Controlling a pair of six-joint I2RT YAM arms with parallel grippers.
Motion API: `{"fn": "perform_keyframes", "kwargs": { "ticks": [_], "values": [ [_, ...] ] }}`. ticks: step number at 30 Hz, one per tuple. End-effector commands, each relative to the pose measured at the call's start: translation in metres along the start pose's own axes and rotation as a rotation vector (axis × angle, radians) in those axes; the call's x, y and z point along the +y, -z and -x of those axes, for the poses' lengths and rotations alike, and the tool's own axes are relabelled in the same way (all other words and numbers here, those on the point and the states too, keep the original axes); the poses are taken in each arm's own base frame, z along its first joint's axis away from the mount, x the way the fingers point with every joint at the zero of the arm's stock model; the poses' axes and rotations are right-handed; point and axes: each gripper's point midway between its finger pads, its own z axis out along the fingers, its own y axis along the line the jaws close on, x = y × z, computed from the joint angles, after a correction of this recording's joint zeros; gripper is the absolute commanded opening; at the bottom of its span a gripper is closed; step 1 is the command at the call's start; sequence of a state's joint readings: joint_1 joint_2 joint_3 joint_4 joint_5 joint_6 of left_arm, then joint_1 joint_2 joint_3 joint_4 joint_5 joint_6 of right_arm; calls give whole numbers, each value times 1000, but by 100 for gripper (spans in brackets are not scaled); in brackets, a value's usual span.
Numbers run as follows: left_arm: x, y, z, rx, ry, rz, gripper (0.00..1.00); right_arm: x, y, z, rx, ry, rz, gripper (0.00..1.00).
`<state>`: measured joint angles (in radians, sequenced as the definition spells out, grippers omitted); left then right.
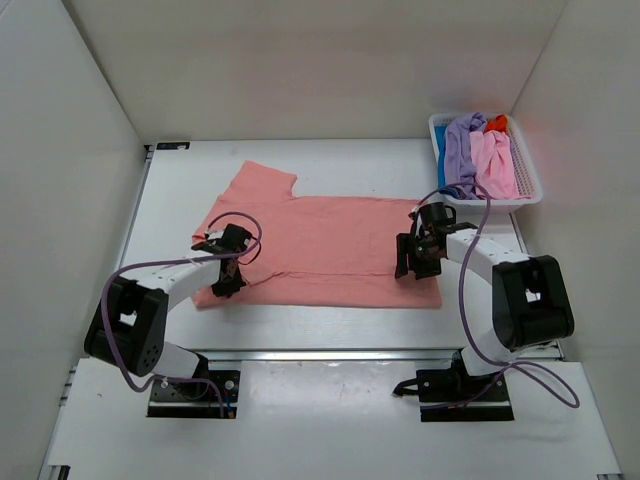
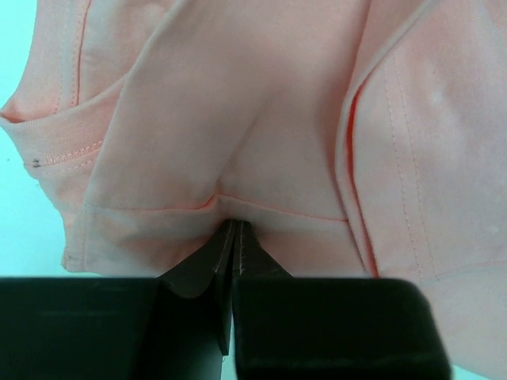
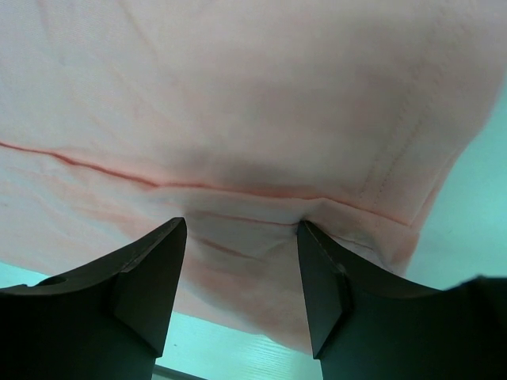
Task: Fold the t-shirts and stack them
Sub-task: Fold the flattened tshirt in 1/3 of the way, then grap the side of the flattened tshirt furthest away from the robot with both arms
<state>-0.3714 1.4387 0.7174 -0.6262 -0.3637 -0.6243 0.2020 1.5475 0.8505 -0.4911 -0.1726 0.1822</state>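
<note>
A salmon-pink t-shirt [image 1: 320,245] lies spread on the white table, its lower edge doubled over in a fold. My left gripper [image 1: 228,262] is at the shirt's left end, near the sleeve. In the left wrist view it [image 2: 235,226] is shut, its tips pinching a fold of the shirt [image 2: 261,119]. My right gripper [image 1: 415,258] is at the shirt's right end. In the right wrist view it [image 3: 242,224] is open, and its fingers [image 3: 317,277] straddle the folded edge of the shirt [image 3: 253,103].
A white slotted basket [image 1: 530,195] stands at the back right corner. It holds bunched shirts: lavender [image 1: 462,140], light pink [image 1: 495,160], orange-red [image 1: 497,122] and blue [image 1: 441,160]. White walls enclose the table on three sides.
</note>
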Motion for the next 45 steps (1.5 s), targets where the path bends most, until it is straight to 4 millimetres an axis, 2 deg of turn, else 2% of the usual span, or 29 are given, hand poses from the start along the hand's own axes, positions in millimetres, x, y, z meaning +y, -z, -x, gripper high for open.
{"fn": "perform_keyframes", "kwargs": {
  "ticks": [1, 7, 9, 10, 12, 14, 16, 17, 18, 20, 22, 23, 25, 30, 31, 32, 33, 34, 36, 37, 38, 39, 40, 41, 44, 45],
  "values": [
    [23, 1, -42, 152, -14, 75, 12, -7, -9, -3, 26, 15, -29, 56],
    [14, 5, -57, 191, -5, 50, 4, -3, -9, -4, 37, 28, -28, 56],
    [14, 11, -51, 162, 28, 24, 2, -1, -2, 0, 16, 35, -35, 56],
    [13, 17, -42, 131, 71, -4, 2, 2, 3, 4, 2, 35, -34, 56],
    [16, 31, -20, 59, 132, -42, 10, 10, 15, 11, -21, 63, -54, 57],
    [28, 50, 12, -47, 237, -72, 16, 21, 30, 21, -61, 78, -76, 61],
    [31, 69, 40, -117, 284, -120, 23, 31, 44, 36, -122, 86, -72, 69],
    [36, 74, 49, -140, 309, -127, 30, 34, 50, 49, -169, 64, -77, 69],
    [33, 84, 65, -175, 315, -163, 38, 38, 53, 57, -208, 60, -66, 70],
    [21, 97, 90, -209, 292, -212, 45, 34, 66, 83, -317, 12, -76, 69],
    [11, 99, 110, -230, 258, -227, 49, 27, 71, 110, -417, -40, -93, 69],
    [6, 95, 122, -233, 243, -223, 49, 23, 70, 115, -429, -66, -103, 70],
    [-2, 90, 147, -244, 230, -221, 49, 23, 72, 141, -517, -103, -118, 70],
    [-22, 59, 213, -282, 202, -194, 54, 7, 54, 184, -580, -193, -178, 71],
    [-24, 51, 228, -286, 190, -184, 55, 2, 58, 197, -609, -212, -196, 71],
    [-32, 42, 242, -287, 181, -193, 56, 4, 51, 205, -607, -216, -198, 72],
    [-33, 25, 248, -265, 178, -181, 58, -5, 37, 205, -585, -228, -233, 72],
    [-37, 28, 265, -287, 178, -189, 60, -8, 41, 216, -608, -245, -249, 72],
    [-45, 11, 292, -286, 172, -198, 61, -9, 27, 229, -595, -259, -268, 73],
    [-47, 8, 299, -288, 175, -203, 63, -15, 14, 227, -569, -275, -294, 74],
    [-51, 0, 312, -299, 177, -209, 64, -14, 13, 233, -576, -288, -293, 73],
    [-56, -6, 321, -299, 176, -210, 66, -16, 8, 238, -569, -289, -294, 73],
    [-58, -19, 324, -289, 175, -205, 70, -18, -1, 236, -549, -298, -303, 73],
    [-56, -15, 339, -318, 186, -207, 71, -20, 0, 244, -553, -313, -301, 74],
    [-68, -32, 354, -310, 192, -217, 76, -30, -21, 247, -509, -321, -323, 73],
    [-68, -39, 361, -313, 202, -218, 76, -25, -20, 251, -511, -322, -311, 73]
  ]
}}
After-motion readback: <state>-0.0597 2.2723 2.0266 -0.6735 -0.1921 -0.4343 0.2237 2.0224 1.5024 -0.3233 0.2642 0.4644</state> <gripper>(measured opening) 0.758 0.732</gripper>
